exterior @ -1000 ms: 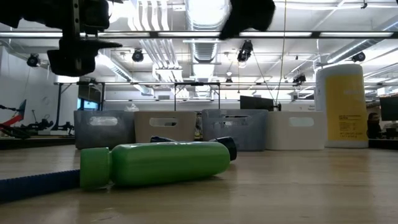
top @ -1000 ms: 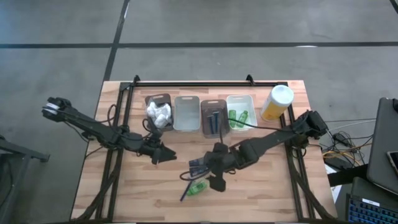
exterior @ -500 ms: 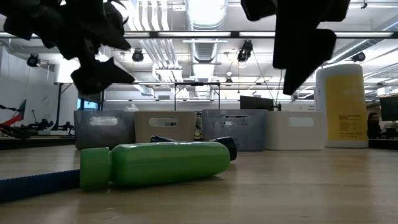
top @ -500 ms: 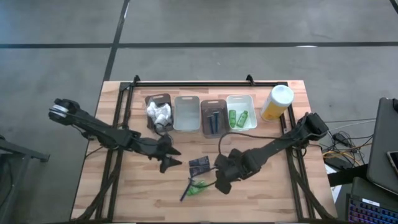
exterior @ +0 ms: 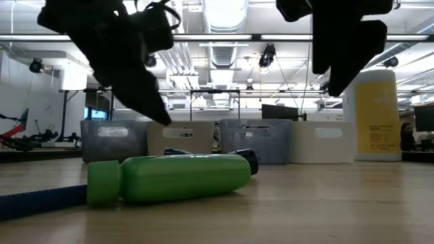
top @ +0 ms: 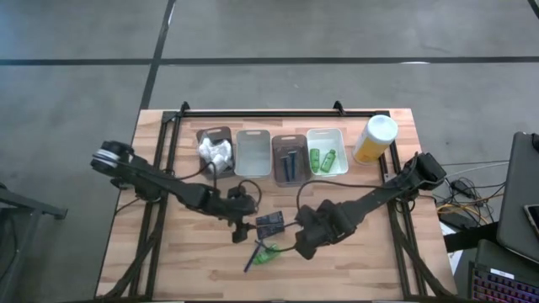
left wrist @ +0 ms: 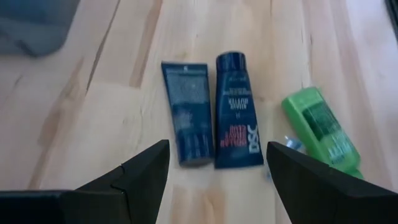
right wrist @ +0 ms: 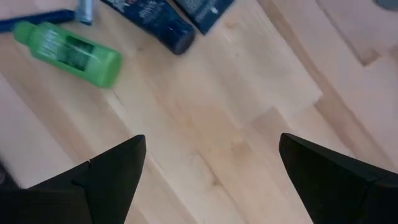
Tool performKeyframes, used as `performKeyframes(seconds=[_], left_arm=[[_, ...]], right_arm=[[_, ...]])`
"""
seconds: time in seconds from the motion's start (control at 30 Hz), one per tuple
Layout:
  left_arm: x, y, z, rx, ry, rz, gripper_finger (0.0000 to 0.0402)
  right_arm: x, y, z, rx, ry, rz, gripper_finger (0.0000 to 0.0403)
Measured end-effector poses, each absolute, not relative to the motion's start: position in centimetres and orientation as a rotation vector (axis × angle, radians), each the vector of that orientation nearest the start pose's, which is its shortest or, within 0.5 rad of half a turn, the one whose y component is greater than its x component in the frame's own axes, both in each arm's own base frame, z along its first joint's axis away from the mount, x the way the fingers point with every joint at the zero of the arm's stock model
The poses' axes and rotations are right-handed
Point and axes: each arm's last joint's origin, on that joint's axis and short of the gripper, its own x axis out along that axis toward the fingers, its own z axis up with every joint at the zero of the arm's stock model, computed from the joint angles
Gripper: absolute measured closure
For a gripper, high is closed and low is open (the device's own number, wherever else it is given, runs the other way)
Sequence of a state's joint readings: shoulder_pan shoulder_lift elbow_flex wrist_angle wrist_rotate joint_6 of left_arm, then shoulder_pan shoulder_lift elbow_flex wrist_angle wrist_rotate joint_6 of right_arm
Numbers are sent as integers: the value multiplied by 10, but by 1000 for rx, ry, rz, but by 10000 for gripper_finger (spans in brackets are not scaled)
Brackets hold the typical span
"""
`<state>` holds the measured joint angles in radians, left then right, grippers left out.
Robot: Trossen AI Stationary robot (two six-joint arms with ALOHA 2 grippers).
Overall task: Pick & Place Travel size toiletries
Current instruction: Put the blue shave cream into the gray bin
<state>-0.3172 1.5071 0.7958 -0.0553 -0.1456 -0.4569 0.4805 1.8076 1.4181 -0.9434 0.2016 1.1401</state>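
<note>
The two small dark-blue squeeze tubes [left wrist: 214, 121] lie side by side on the wooden table [top: 168, 252], right ahead of your left gripper [left wrist: 214, 171], which is partly open and holds nothing. They look light, soft and slick, so pinch one across its flat body. Beside them lie a bright green mini bottle [left wrist: 322, 127] and a slim blue razor [top: 250, 257]. Your right gripper [right wrist: 208, 168], also open and empty, hovers just beside.

two dark tubes [left wrist: 211, 112] side by side, green bottle [left wrist: 321, 130] lying
</note>
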Motion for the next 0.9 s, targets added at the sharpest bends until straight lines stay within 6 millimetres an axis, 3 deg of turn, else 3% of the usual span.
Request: performKeyframes(seconds=[0.27, 0.5, 0.9], left_arm=[[306, -94, 182, -133, 773, 20, 128], [322, -100, 165, -88, 889, 37, 128], [334, -99, 147, -73, 960, 82, 138]], right_arm=[[305, 155, 226, 383, 1288, -488, 39], [300, 152, 216, 306, 1332, -484, 39], [298, 151, 213, 206, 1297, -494, 39]])
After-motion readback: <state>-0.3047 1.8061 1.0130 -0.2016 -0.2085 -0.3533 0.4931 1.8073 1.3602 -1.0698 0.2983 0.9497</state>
